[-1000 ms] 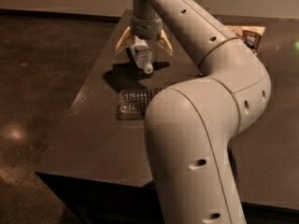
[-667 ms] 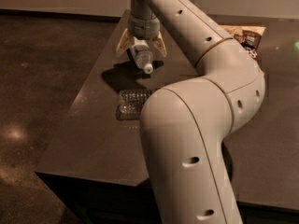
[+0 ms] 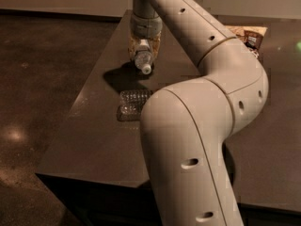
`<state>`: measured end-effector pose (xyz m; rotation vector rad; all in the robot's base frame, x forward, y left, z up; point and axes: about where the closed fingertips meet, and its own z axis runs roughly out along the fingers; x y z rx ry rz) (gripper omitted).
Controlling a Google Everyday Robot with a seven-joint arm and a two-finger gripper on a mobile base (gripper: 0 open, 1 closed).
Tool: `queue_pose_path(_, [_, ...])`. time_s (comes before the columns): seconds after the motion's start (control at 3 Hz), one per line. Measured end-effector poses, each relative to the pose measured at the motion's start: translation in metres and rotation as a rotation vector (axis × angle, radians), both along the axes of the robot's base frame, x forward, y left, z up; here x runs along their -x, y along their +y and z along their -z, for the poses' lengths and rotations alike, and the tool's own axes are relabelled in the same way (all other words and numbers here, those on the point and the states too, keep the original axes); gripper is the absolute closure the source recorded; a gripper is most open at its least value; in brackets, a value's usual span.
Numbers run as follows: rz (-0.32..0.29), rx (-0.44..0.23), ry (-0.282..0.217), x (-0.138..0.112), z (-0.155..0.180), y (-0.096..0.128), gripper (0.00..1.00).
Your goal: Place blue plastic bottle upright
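Blue plastic bottle (image 3: 142, 59): one is counted, resting on the tabletop (image 3: 89, 131) near its far end, with the white cap (image 3: 146, 70) pointed toward the camera. One gripper (image 3: 145, 51) is seen there, at the end of the single arm (image 3: 197, 32). Its two fingers (image 3: 133, 50) are closing around the bottle's body, one on each side, still parted wider than the bottle. A dark shadow (image 3: 123, 77) is cast on the tabletop below. One clear ribbed bottle (image 3: 133, 103) is laid on its side nearer the camera, apart from the other one. One snack bag (image 3: 249, 35) is seen at the far right edge.
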<state>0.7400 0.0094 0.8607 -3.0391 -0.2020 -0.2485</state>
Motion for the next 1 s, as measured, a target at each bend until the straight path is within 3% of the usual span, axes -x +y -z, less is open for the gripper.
queue_pose_path(0.33, [0.025, -0.076, 0.004, 0.007, -0.016, 0.000, 0.84])
queue_pose_path(0.67, [0.075, -0.231, 0.028, 0.020, -0.040, 0.006, 1.00])
queue_pose_path(1.0, [0.192, -0.434, 0.081, 0.037, -0.072, 0.008, 1.00])
